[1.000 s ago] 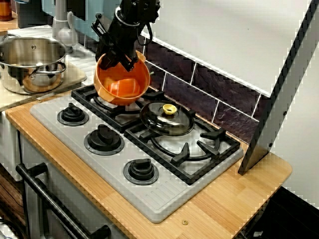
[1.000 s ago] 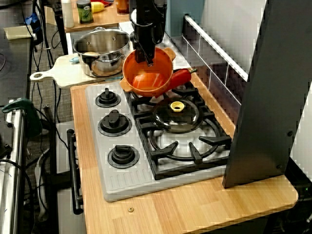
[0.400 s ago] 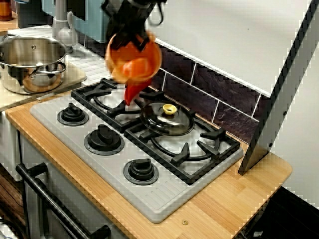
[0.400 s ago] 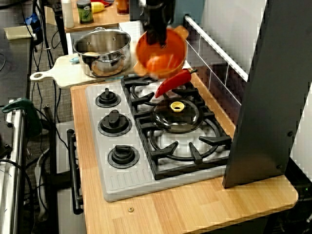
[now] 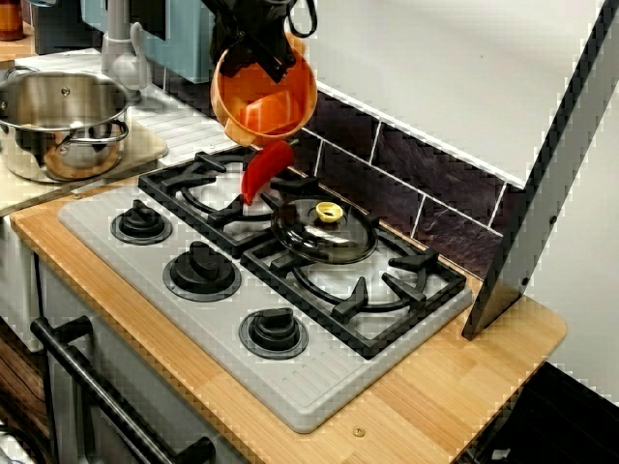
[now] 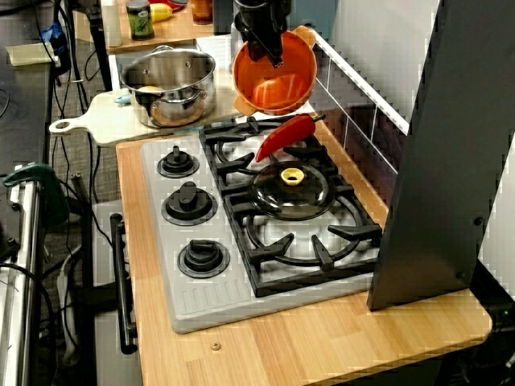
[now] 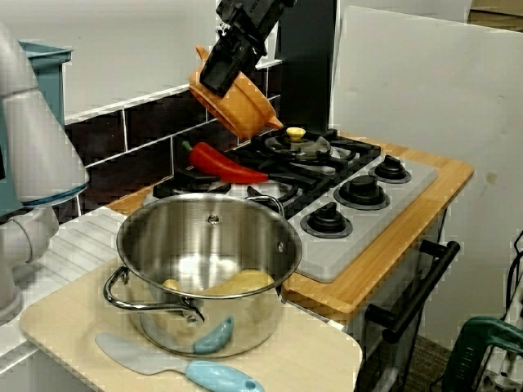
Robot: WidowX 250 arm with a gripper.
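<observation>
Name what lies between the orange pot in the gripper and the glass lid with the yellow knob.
A red pepper lies between the orange pot and the round glass lid, clearest in the view along the counter.

Three cameras ring the hob (image 5: pixel 319 387). One stands close at its knob side, looking down and across to the tiled wall (image 5: pixel 426 169). A second, higher and farther back, looks along the hob's length, with the steel pot (image 6: pixel 173 108) at upper left. A third sits low behind that pot, which fills its lower foreground. All share the hob, the glass lid (image 6: pixel 291 189) and the orange pot (image 5: pixel 280 111) in the gripper (image 5: pixel 265 60).
</observation>
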